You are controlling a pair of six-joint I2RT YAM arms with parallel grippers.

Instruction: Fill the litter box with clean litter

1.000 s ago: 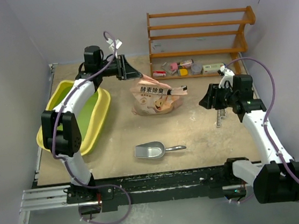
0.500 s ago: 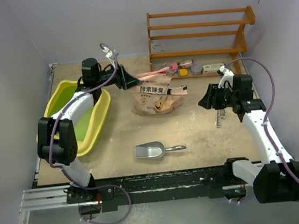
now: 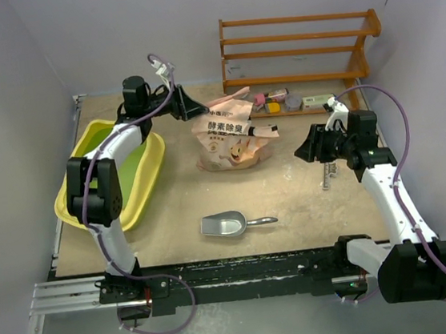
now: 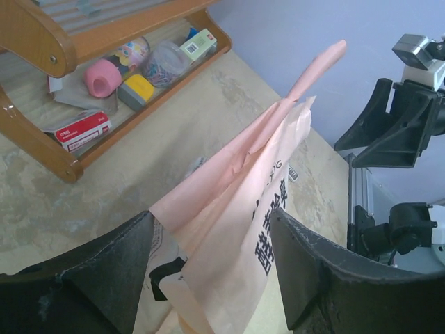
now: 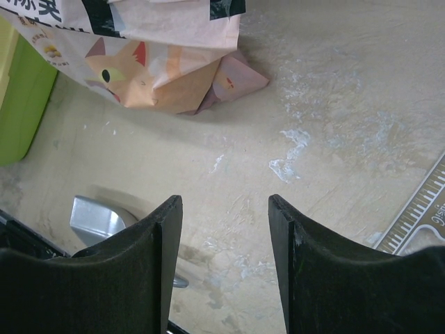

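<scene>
Peach-pink bag [image 3: 232, 138] top sits inside the wide left claw [image 4: 212, 229], ready for tipping left into the litter box [image 3: 153, 173]; right claw [image 5: 224, 209] idles, also wide.

I count one yellow litter box [image 3: 152, 163] by the left edge of the tabletop [image 3: 292, 207], one peach-pink bag [image 3: 228, 138] mid-tabletop, one silver scoop [image 3: 223, 225] nearer the front edge, one wooden rack [image 3: 297, 38] in the far right corner, one ruler [image 3: 327, 175] toward the right edge, and two grippers: left gripper [image 3: 192, 106], right gripper [image 3: 305, 145]
</scene>
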